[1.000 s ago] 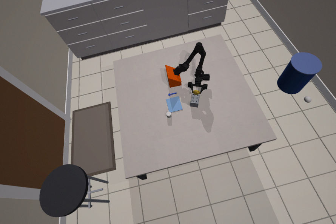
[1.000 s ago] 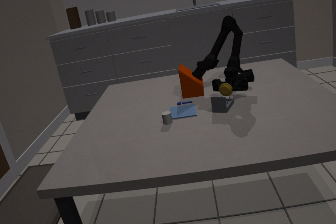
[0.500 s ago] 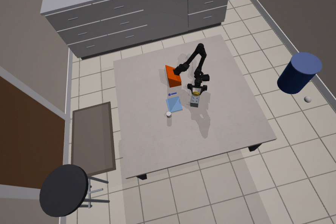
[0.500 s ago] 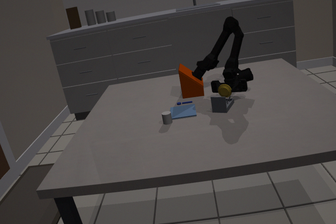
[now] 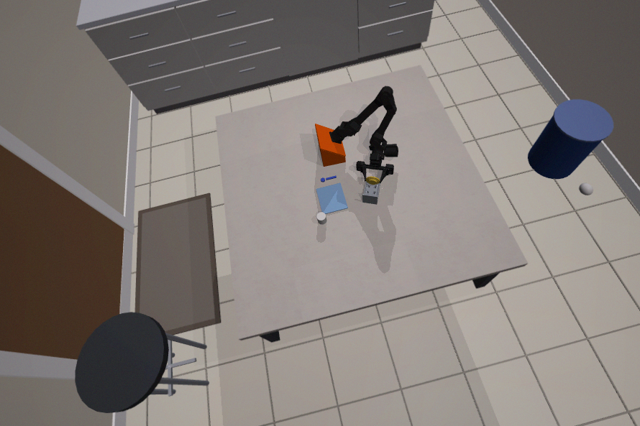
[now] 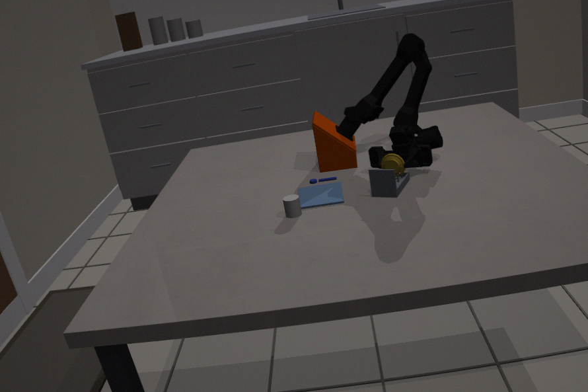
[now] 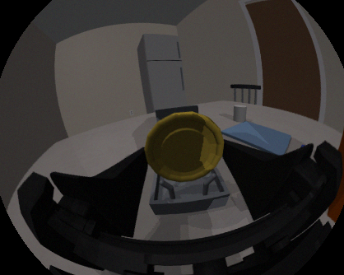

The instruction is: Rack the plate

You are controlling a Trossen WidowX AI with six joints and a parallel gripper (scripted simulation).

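Note:
My gripper (image 5: 373, 177) (image 6: 395, 163) is shut on the yellow plate (image 5: 372, 181) (image 6: 393, 163) (image 7: 184, 145) and holds it upright, on edge. The plate hangs just above the far end of the small grey dish rack (image 5: 370, 196) (image 6: 382, 184) (image 7: 188, 202), over its rails. In the wrist view the plate's lower edge reaches down to the rack's rails; I cannot tell whether it touches them. The black fingers flank the plate at both sides in the wrist view.
An orange wedge block (image 5: 329, 144) (image 6: 333, 144) stands behind and left of the rack. A blue flat pad (image 5: 331, 198) (image 6: 322, 194), a small blue pen (image 5: 328, 178) (image 6: 322, 180) and a white cup (image 5: 321, 217) (image 6: 291, 205) lie left of the rack.

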